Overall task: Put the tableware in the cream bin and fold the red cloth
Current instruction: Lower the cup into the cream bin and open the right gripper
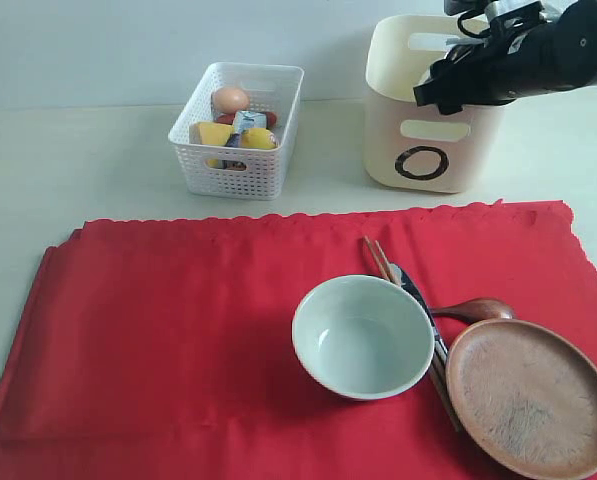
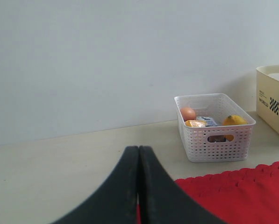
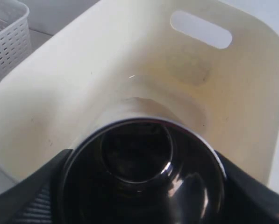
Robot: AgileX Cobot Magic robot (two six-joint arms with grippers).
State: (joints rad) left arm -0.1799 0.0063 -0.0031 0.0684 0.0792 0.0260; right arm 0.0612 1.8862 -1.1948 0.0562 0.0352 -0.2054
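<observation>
Steel cup point(image 3: 139, 182) clasped in our right claw point(image 1: 448, 90) | above cream bin point(image 1: 433, 150), 1 o'clock | step: binning cup | next: we lower, release inside | left claw point(image 2: 138, 186) closed, empty | bowl point(image 1: 363, 337) 5 o'clock, on red cloth point(image 1: 178, 330)

Brown plate's point(image 1: 531, 405) near rim beyond the frame edge; chopsticks point(image 1: 380, 260) partly behind bowl point(image 1: 363, 340) and plate.

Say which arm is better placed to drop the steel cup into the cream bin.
Right: the right fingers hold the steel cup over the cream bin's opening. The left fingers are shut, empty, far from it.
</observation>
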